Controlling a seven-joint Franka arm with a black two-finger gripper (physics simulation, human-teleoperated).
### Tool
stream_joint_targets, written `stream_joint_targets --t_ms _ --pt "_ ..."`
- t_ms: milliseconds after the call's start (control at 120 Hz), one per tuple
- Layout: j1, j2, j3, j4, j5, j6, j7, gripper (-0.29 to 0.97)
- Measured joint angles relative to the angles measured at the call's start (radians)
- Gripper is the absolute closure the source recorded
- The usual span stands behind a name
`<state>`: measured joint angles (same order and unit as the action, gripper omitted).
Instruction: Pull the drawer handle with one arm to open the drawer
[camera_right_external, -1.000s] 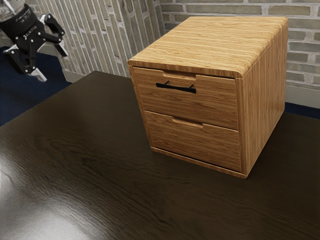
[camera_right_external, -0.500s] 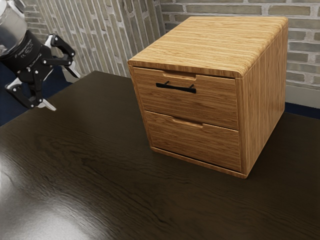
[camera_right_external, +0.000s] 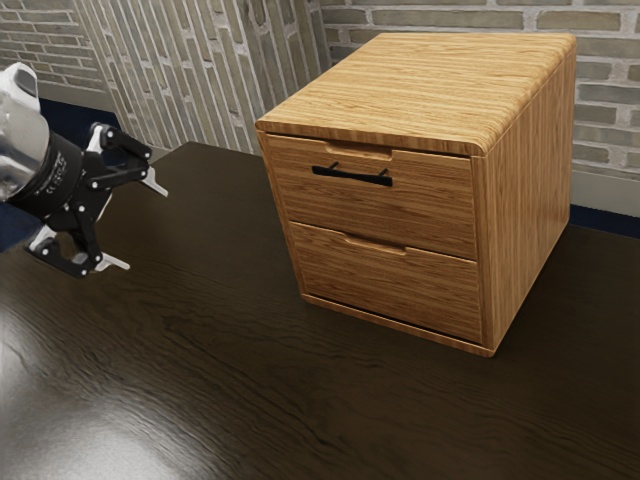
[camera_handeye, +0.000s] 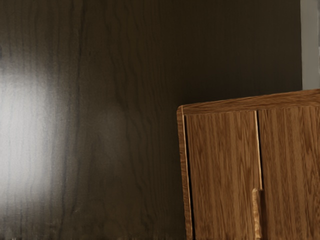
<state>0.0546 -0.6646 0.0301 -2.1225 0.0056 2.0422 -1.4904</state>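
Note:
A light wooden cabinet (camera_right_external: 440, 110) with two drawers stands on the dark table (camera_right_external: 200, 380). Its top drawer (camera_right_external: 400, 200) carries a thin black handle (camera_right_external: 350, 175), and the lower drawer (camera_right_external: 400, 280) has a small wooden lip. Both drawer fronts sit flush with the cabinet. My gripper (camera_right_external: 133, 225) hovers above the table far to the exterior view's left of the cabinet, open, with nothing between its fingers (camera_right_external: 152, 184). It points toward the cabinet front. In the wrist view a corner of the cabinet front (camera_handeye: 235, 170) shows beyond the table surface (camera_handeye: 100, 125).
Brick walls (camera_right_external: 200, 60) rise behind the table. Bare dark tabletop lies between my gripper and the cabinet and across the front. A blue floor (camera_right_external: 60, 120) shows past the table's far left edge.
My gripper has come down and moved toward the exterior view's right, closer to the table and the cabinet. It has stayed open. The cabinet and drawers have not moved.

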Motion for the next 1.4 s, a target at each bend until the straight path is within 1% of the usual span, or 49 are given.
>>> stream_joint_targets --t_ms 125,275,383,442,575,717,767,817,925,1008,1108,1183,1308,1400 --pt "0.007 0.122 0.002 0.083 -0.033 0.072 0.008 0.04" --pt "0.006 0.159 -0.006 0.115 -0.068 0.117 0.017 0.05" --pt "0.006 0.335 -0.012 0.268 -0.1 0.134 0.022 0.05" --pt "0.006 0.382 -0.017 0.309 -0.113 0.141 0.024 0.05" --pt "0.004 0.412 -0.025 0.331 -0.128 0.149 0.028 0.05" --pt "0.011 0.43 -0.146 0.36 -0.137 0.154 0.031 0.06" --pt "0.036 0.445 -0.184 0.376 -0.143 0.155 0.031 0.06" --pt "0.063 0.452 -0.201 0.381 -0.149 0.156 0.032 0.06" --pt "0.107 0.489 -0.211 0.38 -0.158 0.173 0.034 0.08" --pt "0.115 0.525 -0.211 0.379 -0.162 0.2 0.035 0.09" --pt "0.116 0.542 -0.211 0.379 -0.165 0.221 0.037 0.11" --pt "0.115 0.548 -0.211 0.38 -0.166 0.231 0.038 0.17" --pt "0.112 0.568 -0.212 0.384 -0.167 0.243 0.04 0.3" --pt "0.106 0.585 -0.213 0.393 -0.167 0.248 0.041 0.36"
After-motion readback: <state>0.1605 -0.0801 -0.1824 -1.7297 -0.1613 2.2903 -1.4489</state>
